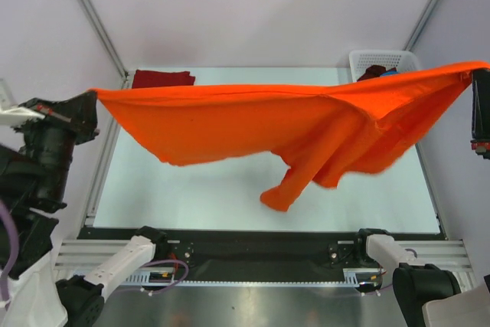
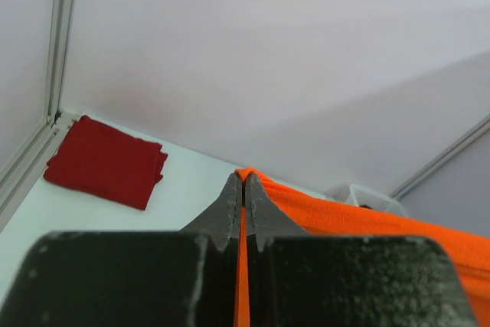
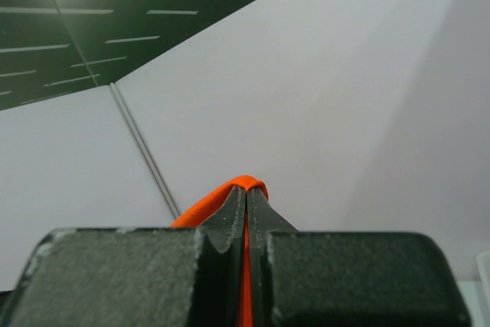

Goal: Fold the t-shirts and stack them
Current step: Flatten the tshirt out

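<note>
The bright orange t-shirt (image 1: 253, 124) hangs stretched in the air between both arms, its lower part sagging over the table (image 1: 207, 189). My left gripper (image 1: 93, 97) is shut on its left corner, seen pinched in the left wrist view (image 2: 245, 181). My right gripper (image 1: 472, 76) is shut on its right corner, seen in the right wrist view (image 3: 246, 189). A folded dark red t-shirt (image 1: 162, 78) lies flat at the table's far left corner; it also shows in the left wrist view (image 2: 107, 162). Dark maroon cloth (image 1: 371, 73) and a bit of blue cloth (image 1: 388, 72) lie in the basket.
A white plastic lattice basket (image 1: 383, 59) stands at the table's far right corner, partly behind the orange cloth. Metal frame posts rise at the far corners. The black rail (image 1: 260, 239) runs along the near edge.
</note>
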You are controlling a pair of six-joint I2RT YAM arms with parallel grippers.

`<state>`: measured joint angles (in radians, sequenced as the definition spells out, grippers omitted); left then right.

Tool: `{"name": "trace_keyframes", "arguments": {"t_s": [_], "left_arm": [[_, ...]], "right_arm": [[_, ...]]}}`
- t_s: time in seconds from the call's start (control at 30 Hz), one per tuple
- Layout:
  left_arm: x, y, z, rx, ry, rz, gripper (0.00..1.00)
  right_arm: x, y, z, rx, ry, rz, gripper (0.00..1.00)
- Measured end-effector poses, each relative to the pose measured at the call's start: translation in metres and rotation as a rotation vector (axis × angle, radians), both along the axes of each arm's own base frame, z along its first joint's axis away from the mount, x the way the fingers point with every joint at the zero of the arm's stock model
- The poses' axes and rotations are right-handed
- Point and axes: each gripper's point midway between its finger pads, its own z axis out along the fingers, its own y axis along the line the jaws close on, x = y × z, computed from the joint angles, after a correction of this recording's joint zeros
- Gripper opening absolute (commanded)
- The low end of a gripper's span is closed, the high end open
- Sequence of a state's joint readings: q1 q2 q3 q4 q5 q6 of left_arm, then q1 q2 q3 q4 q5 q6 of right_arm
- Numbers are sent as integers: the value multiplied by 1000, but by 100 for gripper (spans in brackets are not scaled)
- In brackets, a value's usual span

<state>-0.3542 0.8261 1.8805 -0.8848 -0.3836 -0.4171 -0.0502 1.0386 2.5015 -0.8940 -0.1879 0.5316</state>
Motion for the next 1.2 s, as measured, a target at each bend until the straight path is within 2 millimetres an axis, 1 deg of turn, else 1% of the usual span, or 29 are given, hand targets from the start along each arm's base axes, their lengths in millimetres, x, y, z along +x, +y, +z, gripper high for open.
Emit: {"name": "trace_keyframes", "arguments": {"t_s": [0.03, 0.07, 0.17, 0.2, 0.27, 0.33, 0.4, 0.5, 0.6, 0.67, 0.73, 0.77, 0.87, 0.93, 1.07, 1.2], "left_arm": [[5, -2, -4, 6, 15, -3, 0], [13, -6, -7, 14, 35, -8, 0], [35, -18, -15, 36, 89, -27, 0], [43, -22, -17, 42, 105, -32, 0], [52, -26, -15, 48, 117, -38, 0], [57, -29, -11, 49, 116, -40, 0], [60, -29, -10, 55, 117, -40, 1], [59, -29, -9, 60, 113, -38, 1], [53, -26, -6, 64, 100, -34, 1], [47, -23, -3, 62, 86, -34, 0], [38, -20, 0, 55, 67, -35, 0], [33, -19, 2, 51, 58, -35, 0], [20, -14, 5, 43, 34, -36, 0], [9, -11, 8, 37, 16, -43, 0], [-15, -6, 12, 27, -24, -64, 0], [-51, 3, 16, 12, -85, -87, 0]], "right_arm": [[1, 0, 2, 3, -6, 1, 0], [6, -1, 2, 9, 1, 0, 0], [26, -3, 1, 18, 31, -5, 0], [36, -4, -1, 20, 49, -8, 0], [58, -6, -8, 25, 92, -13, 0], [83, -8, -23, 29, 157, -16, 0], [108, -9, -42, 31, 228, -15, 0], [133, -10, -65, 32, 310, -17, 0], [147, -11, -80, 20, 361, -19, 0], [150, -10, -88, 14, 388, -18, 0], [147, -10, -92, 10, 399, -18, 0], [142, -10, -92, 8, 397, -18, 0], [124, -8, -90, 0, 380, -16, 0], [107, -7, -85, -6, 359, -16, 0], [63, -5, -72, -11, 287, -14, 0], [12, -1, -68, -13, 215, -11, 0]]}}
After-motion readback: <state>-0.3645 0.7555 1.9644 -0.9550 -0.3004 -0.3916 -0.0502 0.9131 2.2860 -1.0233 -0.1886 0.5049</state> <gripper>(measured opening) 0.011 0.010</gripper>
